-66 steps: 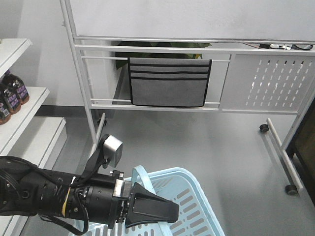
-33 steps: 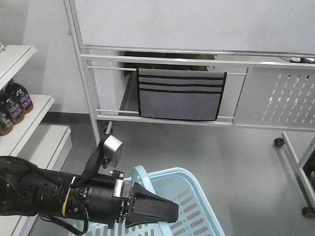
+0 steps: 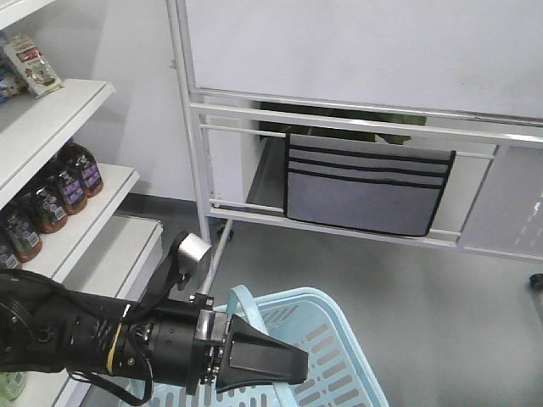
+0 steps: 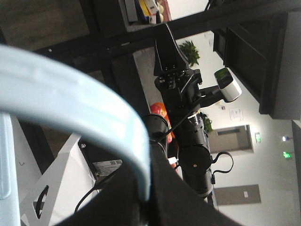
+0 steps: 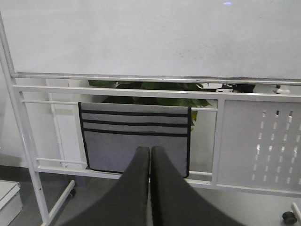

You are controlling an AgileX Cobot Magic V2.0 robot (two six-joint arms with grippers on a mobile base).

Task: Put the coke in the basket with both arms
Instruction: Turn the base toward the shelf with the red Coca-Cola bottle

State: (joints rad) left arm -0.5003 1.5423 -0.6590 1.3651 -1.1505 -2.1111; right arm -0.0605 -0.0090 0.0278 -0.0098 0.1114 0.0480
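My left gripper (image 3: 293, 366) is clamped on the handle (image 3: 241, 298) of the basket (image 3: 335, 335). The basket is down low in front of me. My right gripper (image 5: 150, 153) is pressed together with nothing in it. It points at a grey pouch (image 5: 131, 134), not at any drink.

On my left is a shelf (image 3: 117, 185) with dark bottles (image 3: 69, 182). I think the coke may be one of those, but I cannot read them. So I think the job is only just begun.

To do this bit well, I should hold the basket flat and steady, open side up, close to the shelf. Then my right gripper should turn to the bottles, spread its fingers, and take one around the middle. It must not bump the others.
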